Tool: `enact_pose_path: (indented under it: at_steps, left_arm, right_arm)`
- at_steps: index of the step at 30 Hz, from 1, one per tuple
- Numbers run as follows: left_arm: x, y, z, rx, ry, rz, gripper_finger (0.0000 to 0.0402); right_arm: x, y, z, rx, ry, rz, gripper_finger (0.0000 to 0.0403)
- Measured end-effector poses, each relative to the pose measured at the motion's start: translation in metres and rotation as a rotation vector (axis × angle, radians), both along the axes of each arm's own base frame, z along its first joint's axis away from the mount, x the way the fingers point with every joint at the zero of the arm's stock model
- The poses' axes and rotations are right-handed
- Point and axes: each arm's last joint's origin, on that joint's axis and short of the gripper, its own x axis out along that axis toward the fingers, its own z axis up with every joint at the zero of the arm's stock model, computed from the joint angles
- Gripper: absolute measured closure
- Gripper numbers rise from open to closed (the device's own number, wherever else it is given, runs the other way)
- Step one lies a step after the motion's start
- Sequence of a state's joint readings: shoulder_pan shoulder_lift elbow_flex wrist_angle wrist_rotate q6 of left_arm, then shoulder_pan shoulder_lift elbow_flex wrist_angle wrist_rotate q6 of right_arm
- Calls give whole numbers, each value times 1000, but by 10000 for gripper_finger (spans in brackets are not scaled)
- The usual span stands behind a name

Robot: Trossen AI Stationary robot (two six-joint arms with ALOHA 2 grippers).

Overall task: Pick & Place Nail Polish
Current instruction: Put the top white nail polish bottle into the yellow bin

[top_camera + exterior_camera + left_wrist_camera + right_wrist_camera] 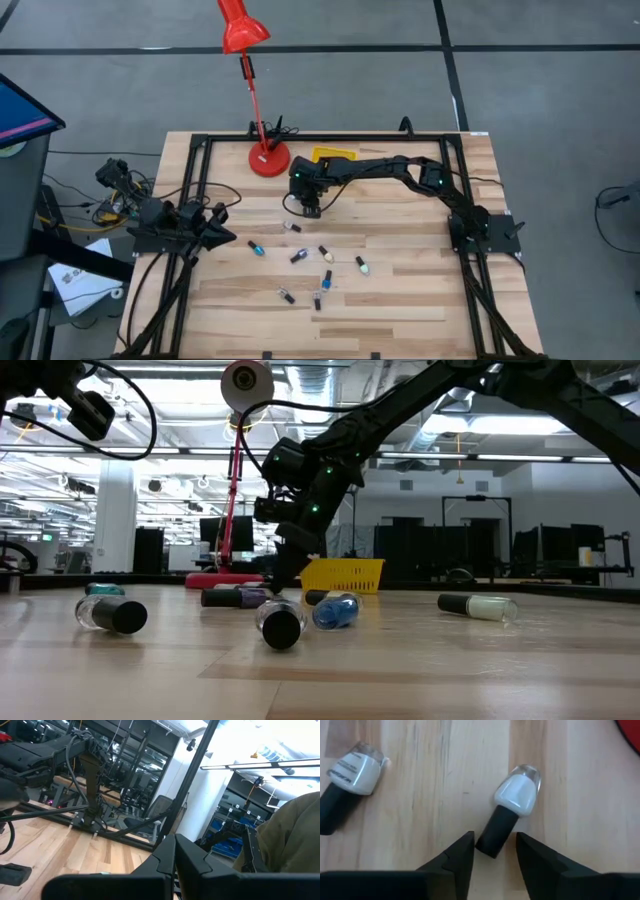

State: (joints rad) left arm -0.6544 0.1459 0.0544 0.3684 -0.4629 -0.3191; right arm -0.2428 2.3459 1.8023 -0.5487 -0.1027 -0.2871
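1. The right arm reaches from its base at the right edge of the worktop [420, 300] across toward the back centre, elbow bent, wrist turned down. The right gripper [493, 851] hangs low over the wood, just in front of the red lamp base [269, 159].
2. Its fingers stand apart on either side of the dark cap of a white nail polish bottle [512, 806] lying on its side. The cap sits between the fingertips with a gap visible on each side; the gripper is open, not yet clamped.
3. The left arm is folded at the left edge, its left gripper [174, 865] closed and holding nothing.
4. The other nail polish bottles lie scattered on the open centre of the worktop, well apart: a blue one [257, 247], a dark one [298, 256], a pale one [361, 265], and more nearer the front edge.
5. The yellow bin [333, 156] stands at the back, just behind the right arm's wrist. The front strip of the worktop is bare wood.
6. The right wrist view shows a second white bottle [350, 780] lying near the first. The low view shows bottles on their sides, which the high view renders as specks.
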Motion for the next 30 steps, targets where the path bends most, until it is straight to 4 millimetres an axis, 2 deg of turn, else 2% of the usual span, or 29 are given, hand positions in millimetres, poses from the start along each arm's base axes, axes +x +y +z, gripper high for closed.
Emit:
enact_pose_path:
  at_steps: [10, 20, 27, 30]
  left_arm:
    - [0, 0, 0, 0, 0, 0, 400]
    - [0, 0, 0, 0, 0, 0, 400]
    - [0, 0, 0, 0, 0, 0, 400]
    - [0, 0, 0, 0, 0, 0, 400]
  right_arm:
    - [0, 4, 0, 12, 13, -9, 350]
    - [-1, 4, 6, 22, 16, -26, 349]
    - [11, -5, 47, 80, -69, -5, 350]
    - [14, -13, 72, 74, -101, -16, 350]
